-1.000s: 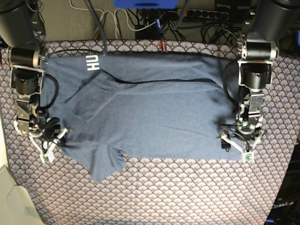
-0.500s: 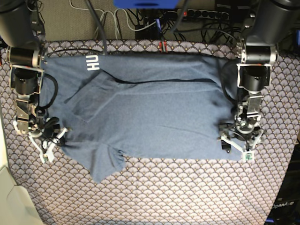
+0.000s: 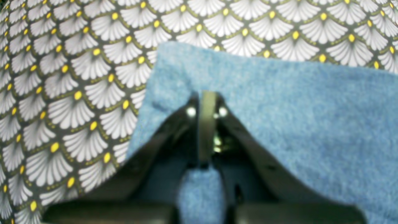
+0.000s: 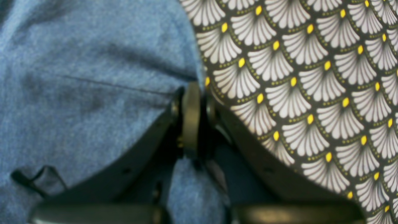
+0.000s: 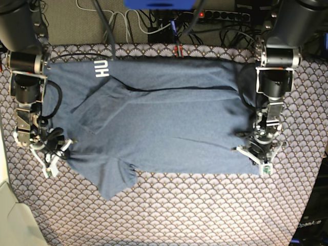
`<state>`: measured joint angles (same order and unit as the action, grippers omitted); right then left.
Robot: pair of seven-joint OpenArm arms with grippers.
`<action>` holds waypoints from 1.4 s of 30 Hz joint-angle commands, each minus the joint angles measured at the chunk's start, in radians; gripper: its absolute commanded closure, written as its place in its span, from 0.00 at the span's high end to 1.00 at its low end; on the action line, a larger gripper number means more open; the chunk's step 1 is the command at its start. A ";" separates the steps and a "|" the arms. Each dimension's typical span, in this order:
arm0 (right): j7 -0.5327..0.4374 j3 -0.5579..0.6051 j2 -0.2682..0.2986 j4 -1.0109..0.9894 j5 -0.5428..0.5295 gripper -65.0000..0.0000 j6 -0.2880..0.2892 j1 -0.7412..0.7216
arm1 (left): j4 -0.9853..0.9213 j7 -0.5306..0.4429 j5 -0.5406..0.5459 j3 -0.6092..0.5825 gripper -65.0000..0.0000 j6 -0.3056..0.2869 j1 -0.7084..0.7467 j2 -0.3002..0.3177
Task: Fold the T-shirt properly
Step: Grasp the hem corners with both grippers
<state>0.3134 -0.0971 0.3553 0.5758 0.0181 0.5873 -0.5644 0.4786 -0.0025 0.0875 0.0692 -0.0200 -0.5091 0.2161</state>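
The slate-blue T-shirt lies spread across the patterned table covering, folded lengthwise, with white letters at its back left and one sleeve sticking out toward the front. At the shirt's front right corner, my left gripper has its jaws together, pinching the cloth. The right gripper is shut on the shirt's left edge, just above the sleeve.
The fan-patterned table covering extends around the shirt on all sides. Cables and a power strip lie behind the table. A pale object sits at the front left corner.
The left gripper has closed on the shirt's front right corner and shifted slightly back and inward. The right gripper stays shut and has edged slightly back.
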 commanded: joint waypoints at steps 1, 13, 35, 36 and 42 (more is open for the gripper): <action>0.013 0.000 0.018 0.010 0.004 0.00 0.006 -0.021 | 0.002 0.035 -0.007 0.002 0.01 0.018 0.000 0.012; 0.014 0.000 0.018 0.010 0.004 0.00 0.006 -0.018 | 0.081 0.046 -0.007 0.031 0.01 0.022 0.013 0.015; 0.017 0.000 0.018 0.010 0.004 0.00 0.006 0.001 | 0.280 0.197 -0.007 0.157 0.74 0.016 0.036 0.019; 0.017 0.000 0.018 0.010 0.004 0.00 0.006 0.001 | 0.259 0.174 -0.007 0.157 0.74 0.016 0.027 0.019; 0.017 0.000 0.018 0.010 0.004 0.00 0.006 0.001 | 0.093 0.078 -0.007 0.157 0.74 0.013 -0.007 0.019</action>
<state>0.3031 -0.0971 0.3603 0.5785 0.0063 0.5873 -0.5503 0.5575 0.0944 0.0834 0.2253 -0.0040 -0.4881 0.2241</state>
